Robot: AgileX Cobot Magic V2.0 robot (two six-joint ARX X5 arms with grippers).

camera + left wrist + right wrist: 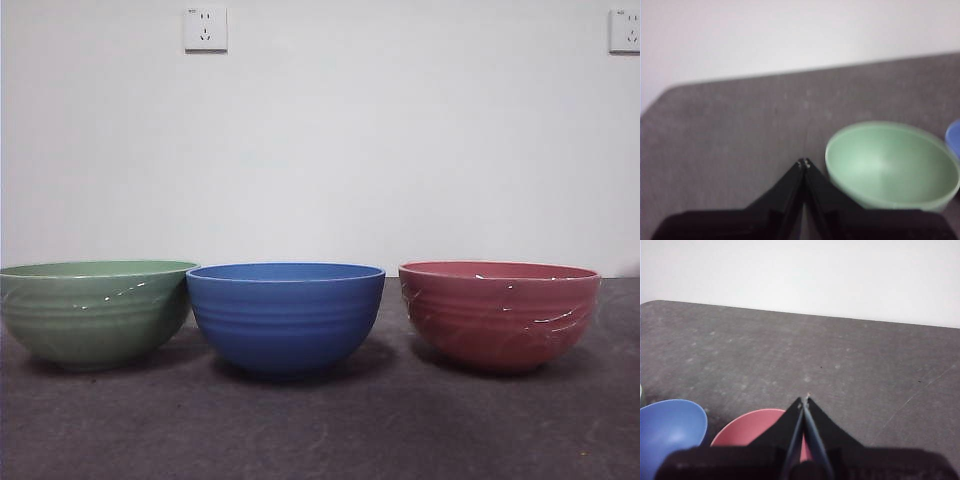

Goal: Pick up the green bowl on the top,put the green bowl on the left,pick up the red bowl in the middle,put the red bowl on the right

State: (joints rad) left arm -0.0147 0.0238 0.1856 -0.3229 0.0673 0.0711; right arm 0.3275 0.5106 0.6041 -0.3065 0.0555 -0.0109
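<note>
Three bowls stand in a row on the dark grey table (320, 430), all upright, mouths open to the ceiling. The blue bowl (286, 316) sits in the middle and nearest the front camera. On the left of that view is the green bowl (95, 310): round, deep, glossy muted green, faintly ribbed, its rim touching or all but touching the blue one; it's hard to call from this low angle. On the right is the red bowl (499, 314), dusty pink-red, same ribs, same size, with a narrow gap to the blue. Being round, neither shows a long axis.

Up above, the left gripper (804, 163) hangs beside the green bowl, jaws pressed together, empty. The right gripper (804, 400) is held up short of the red bowl, tips closed, carrying nothing. Behind, a white wall (400, 140) with two sockets (205, 29).
</note>
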